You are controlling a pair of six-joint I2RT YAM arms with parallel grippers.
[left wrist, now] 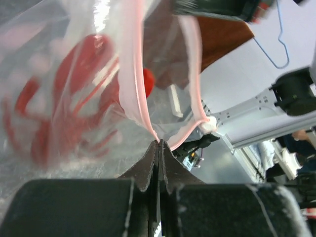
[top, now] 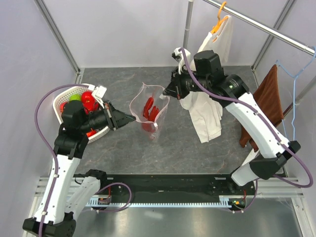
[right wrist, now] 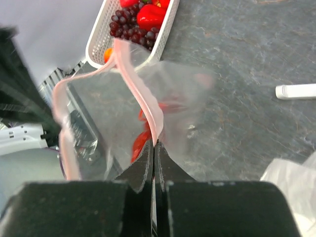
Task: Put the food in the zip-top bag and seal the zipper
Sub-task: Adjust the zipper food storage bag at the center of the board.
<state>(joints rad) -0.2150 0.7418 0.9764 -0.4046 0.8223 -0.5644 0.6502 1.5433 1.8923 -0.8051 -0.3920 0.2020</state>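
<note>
Up close, the left gripper (left wrist: 159, 148) has its two fingers pressed tight together on the pink zipper (left wrist: 134, 84). The right gripper (right wrist: 154, 148) pinches the zipper too, at the other side. The zip-top bag (top: 138, 104) is held up between them over the grey table (top: 197, 158), and its top is wide open. Red chilli peppers (top: 148, 107) sit inside the bag. Off to the left, the white basket (top: 66, 90) holds dark grapes (right wrist: 126, 27), a green piece (top: 74, 98) and other red food (top: 89, 100). A cream shirt (top: 207, 118) hangs near the right arm.
</note>
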